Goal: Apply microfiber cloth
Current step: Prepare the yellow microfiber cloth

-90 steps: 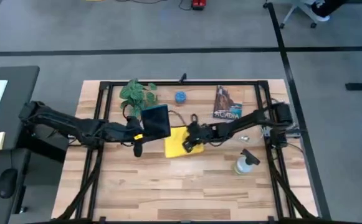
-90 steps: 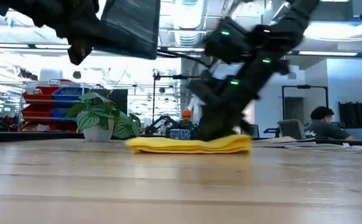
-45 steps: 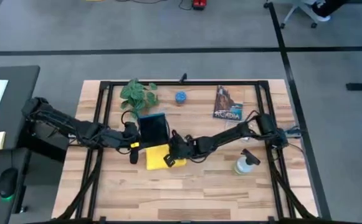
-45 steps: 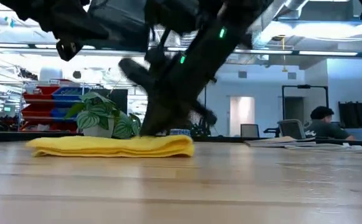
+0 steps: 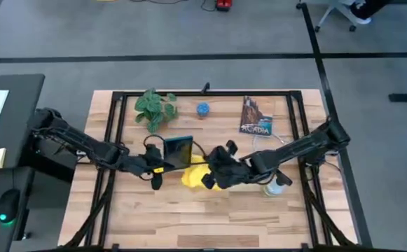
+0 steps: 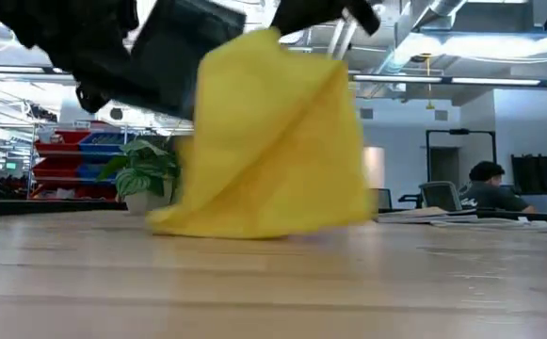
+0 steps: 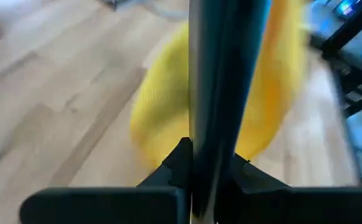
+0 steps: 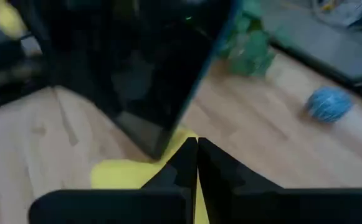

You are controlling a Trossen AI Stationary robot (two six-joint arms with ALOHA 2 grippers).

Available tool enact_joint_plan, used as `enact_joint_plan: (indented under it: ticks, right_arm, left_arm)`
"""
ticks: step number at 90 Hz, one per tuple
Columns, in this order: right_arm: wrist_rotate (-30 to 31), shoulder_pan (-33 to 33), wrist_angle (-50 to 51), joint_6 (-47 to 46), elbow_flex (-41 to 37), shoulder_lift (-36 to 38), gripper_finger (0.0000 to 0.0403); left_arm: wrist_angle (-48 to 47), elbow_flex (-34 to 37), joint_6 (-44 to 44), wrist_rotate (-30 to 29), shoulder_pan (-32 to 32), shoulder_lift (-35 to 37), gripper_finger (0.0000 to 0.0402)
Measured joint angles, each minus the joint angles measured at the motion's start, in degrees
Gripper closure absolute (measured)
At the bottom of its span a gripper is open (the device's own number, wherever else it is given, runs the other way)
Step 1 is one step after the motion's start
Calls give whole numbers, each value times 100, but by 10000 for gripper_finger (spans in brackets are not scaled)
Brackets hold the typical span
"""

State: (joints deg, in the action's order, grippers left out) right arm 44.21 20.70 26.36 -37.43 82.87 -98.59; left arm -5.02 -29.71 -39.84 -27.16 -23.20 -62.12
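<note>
**Cloth lifted beside the held tablet**

High view puts the action at the table's centre. The left gripper (image 5: 162, 165) reaches in from nine o'clock and is clamped on the tablet (image 5: 178, 151), holding it off the wood; the left wrist view shows the tablet's edge (image 7: 221, 93) running straight up out of the closed fingers. The right gripper (image 5: 214, 176) comes in from three o'clock and pinches the cloth (image 5: 195, 176), which sits just at the tablet's five o'clock side. In the right wrist view the fingers (image 8: 182, 163) meet with a yellow corner (image 8: 128, 174) showing between and beneath them, so the grip is on the cloth.

From the low view the cloth (image 6: 273, 141) hangs from its top corner in a broad drape, its lower fold trailing on the table, with the tablet (image 6: 184, 56) tilted just behind it.

It looks light, thin and limp: it will fold and swing with any move, and will not push flat on its own. A pinch at a corner or edge lifts it well, but I judge that wiping the screen calls for a bunched hold, so that a pad of fabric meets the glass. The tablet is stiff and probably slick; pressing hard could twist it in the left grip.

Farther off stand a plant (image 5: 155, 107), a blue ball (image 5: 202, 109), a book (image 5: 256, 116) and a spray bottle (image 5: 276, 183).
</note>
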Motion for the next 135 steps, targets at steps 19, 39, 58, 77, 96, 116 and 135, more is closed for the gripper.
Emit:
enact_joint_plan:
  ticks: [19, 39, 58, 77, 96, 116, 135]
  right_arm:
    - [-303, -13, 166, -146, -74, -264, 402]
    - [-1415, -337, 544, -334, -85, -842, 374]
    - [-2380, -839, 1275, -104, -74, -865, 257]
    - [-3109, -855, 1402, 1027, -66, -1019, 174]
    - [-3089, -751, 2480, -334, -85, -1252, 190]
    - [-3109, -272, 2532, -1457, -74, -1014, 207]
    - [-3102, -17, 2833, -2334, -73, -1100, 205]
  left_arm:
    - [194, 0, -54, 2, 2, -469, 389]
    - [-104, -22, 49, -20, 2, 64, 389]
    - [-615, -24, 276, -304, 4, 734, 389]
    - [-1119, -26, 223, -493, 2, 893, 389]
    - [-1158, 20, 112, -514, 2, 805, 389]
    - [-1105, 20, 118, -534, 2, 812, 389]
    - [-1106, 20, 118, -546, 2, 812, 389]
